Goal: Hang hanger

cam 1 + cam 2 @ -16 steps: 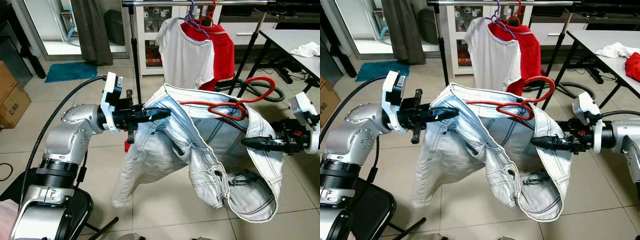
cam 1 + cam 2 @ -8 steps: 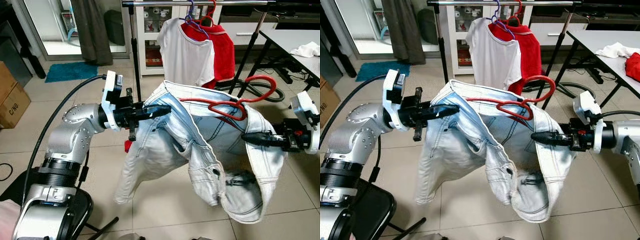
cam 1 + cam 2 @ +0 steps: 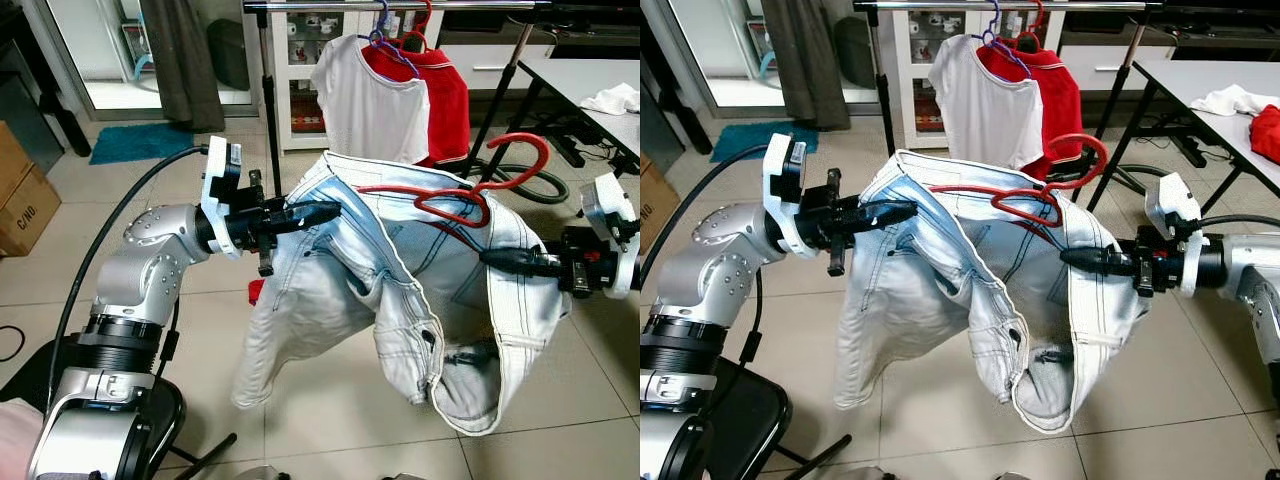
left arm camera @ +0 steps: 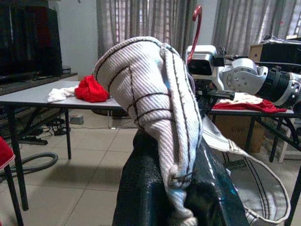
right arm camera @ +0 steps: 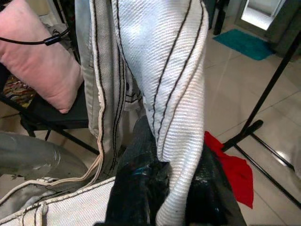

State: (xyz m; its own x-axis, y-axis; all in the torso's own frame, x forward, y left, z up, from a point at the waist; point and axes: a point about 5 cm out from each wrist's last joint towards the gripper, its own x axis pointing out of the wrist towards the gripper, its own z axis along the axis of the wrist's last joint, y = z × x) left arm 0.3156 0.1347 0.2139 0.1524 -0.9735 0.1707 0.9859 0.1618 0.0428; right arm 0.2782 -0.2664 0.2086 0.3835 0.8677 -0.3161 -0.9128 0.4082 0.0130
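Left gripper (image 3: 325, 212) raised at chest height, fingers clamped on the waistband of pale denim jeans (image 3: 400, 300); in the left wrist view the folded seam (image 4: 160, 122) stands pinched between the two black fingers (image 4: 141, 197). Right gripper (image 3: 495, 259) level with the left and well apart from it, fingers likewise closed on the opposite edge of the waistband; in the right wrist view the stitched band (image 5: 174, 94) runs straight up out of the jaws. Jeans stretched between both sets of jaws, legs drooping below them toward the tiled floor (image 3: 330, 410), the lowest fold hanging under and slightly inboard of the right jaws. Red hanger (image 3: 470, 195) threaded into the waistband, its bar running between the two grippers just above jaw level, its hook (image 3: 525, 160) rising above and inboard of the right jaws, free of any rail. Clothes rail (image 3: 400, 6) beyond and above both jaws, well apart from the hook, carrying a white T-shirt (image 3: 370, 110) and a red shirt (image 3: 445, 95) on their own hangers. Grey table (image 3: 590, 85) beyond the right jaws, with a white cloth (image 3: 612, 98) on it. Cardboard box (image 3: 25, 190) and teal mat (image 3: 140, 143) outboard of the left arm.
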